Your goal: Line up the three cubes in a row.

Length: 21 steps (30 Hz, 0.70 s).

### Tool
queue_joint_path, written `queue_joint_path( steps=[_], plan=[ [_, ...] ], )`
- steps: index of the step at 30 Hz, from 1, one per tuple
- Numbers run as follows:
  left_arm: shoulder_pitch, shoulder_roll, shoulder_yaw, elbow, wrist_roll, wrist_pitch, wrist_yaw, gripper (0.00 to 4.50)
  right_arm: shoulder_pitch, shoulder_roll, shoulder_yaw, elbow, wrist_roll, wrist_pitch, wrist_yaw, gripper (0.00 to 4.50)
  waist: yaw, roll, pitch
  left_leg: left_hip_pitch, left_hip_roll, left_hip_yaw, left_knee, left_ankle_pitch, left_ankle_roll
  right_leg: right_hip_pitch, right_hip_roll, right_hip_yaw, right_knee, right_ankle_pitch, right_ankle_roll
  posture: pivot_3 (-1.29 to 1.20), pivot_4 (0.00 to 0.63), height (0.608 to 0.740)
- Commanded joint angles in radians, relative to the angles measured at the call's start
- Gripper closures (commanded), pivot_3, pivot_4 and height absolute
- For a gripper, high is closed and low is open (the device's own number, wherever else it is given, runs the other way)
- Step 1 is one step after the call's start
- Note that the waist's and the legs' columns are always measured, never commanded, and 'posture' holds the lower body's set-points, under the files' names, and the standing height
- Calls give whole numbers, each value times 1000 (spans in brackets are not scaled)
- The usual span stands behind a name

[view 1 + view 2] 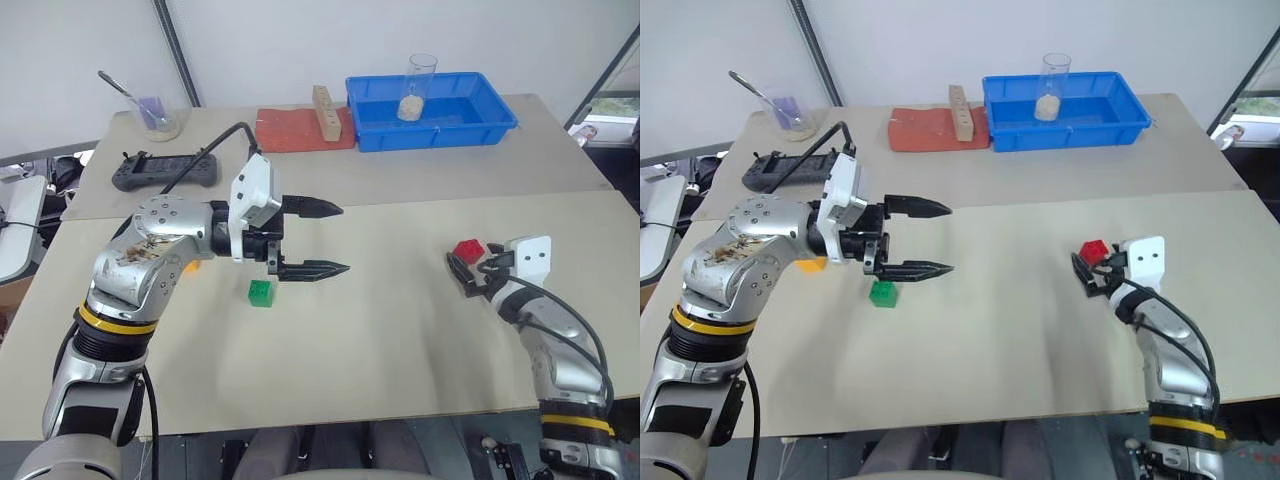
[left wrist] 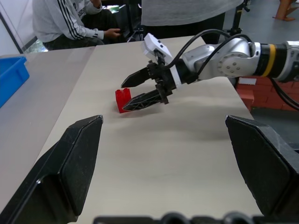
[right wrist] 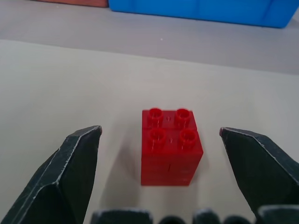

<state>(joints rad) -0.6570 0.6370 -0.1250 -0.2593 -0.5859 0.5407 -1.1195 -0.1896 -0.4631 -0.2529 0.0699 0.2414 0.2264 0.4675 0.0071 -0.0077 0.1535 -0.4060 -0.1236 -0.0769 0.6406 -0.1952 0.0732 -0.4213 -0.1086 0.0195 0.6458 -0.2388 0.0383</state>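
Observation:
The red cube [image 3: 171,147] sits on the table at the right, studs up. My right gripper [image 1: 466,268] is open around it, one finger on each side with a gap at both sides. The left wrist view looks across at that same red cube [image 2: 122,99] and right gripper [image 2: 133,92]. At the left lies the green cube [image 1: 260,292]. My left gripper [image 1: 343,239] hovers open and empty above the table just right of it, pointing right. A sliver of the orange-yellow cube [image 1: 812,265] peeks out from under my left forearm.
At the back stand a blue bin [image 1: 495,128] holding a clear cup [image 1: 420,86], a red mat [image 1: 290,130] with a tall wooden block [image 1: 323,112], a black controller [image 1: 165,172] and a small bowl with a spoon [image 1: 158,122]. People [image 2: 70,21] sit beyond the table's right end.

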Motion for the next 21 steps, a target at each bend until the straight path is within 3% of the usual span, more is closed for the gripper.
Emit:
queue_joint_path(
  steps=[1, 6, 7, 12, 16, 21],
  plan=[
    [5, 6, 18, -36, 2, -13, 0, 0, -12, -16, -17, -6, 21, -41, 32, 1218, 0, 0, 0, 0, 0, 0, 0, 0, 0, 0, 0, 0, 0, 0, 0, 0, 150, 740],
    [7, 9, 22, -35, 5, -13, -2, 0, -16, -11, -9, -40, 27, -24, 33, 2936, 0, 0, 0, 0, 0, 0, 0, 0, 0, 0, 0, 0, 0, 0, 0, 0, 150, 740],
    [10, 9, 22, -38, 5, -12, -1, 0, -16, -13, -8, -50, 27, -18, 32, 3091, 0, 0, 0, 0, 0, 0, 0, 0, 0, 0, 0, 0, 0, 0, 0, 0, 150, 740],
    [19, 19, 28, -38, 3, -15, -9, 0, -22, -43, 14, -123, 52, 32, 80, 3090, 0, 0, 0, 0, 0, 0, 0, 0, 0, 0, 0, 0, 0, 0, 0, 0, 150, 740],
    [66, 69, 41, -40, 4, -49, -74, 0, -83, -138, 127, -234, 169, 154, 333, 3090, -12, 0, 0, 0, 0, 1, 0, 0, 0, -1, 0, 1, 0, 0, 0, 0, 150, 740],
    [132, 86, 53, -24, 33, -128, -100, 0, -209, -220, 268, -178, 213, 158, 635, 3090, -17, 0, 0, 0, 1, 1, 0, -1, 1, 0, 0, 0, -1, 0, 0, 0, 150, 740]
  ],
)
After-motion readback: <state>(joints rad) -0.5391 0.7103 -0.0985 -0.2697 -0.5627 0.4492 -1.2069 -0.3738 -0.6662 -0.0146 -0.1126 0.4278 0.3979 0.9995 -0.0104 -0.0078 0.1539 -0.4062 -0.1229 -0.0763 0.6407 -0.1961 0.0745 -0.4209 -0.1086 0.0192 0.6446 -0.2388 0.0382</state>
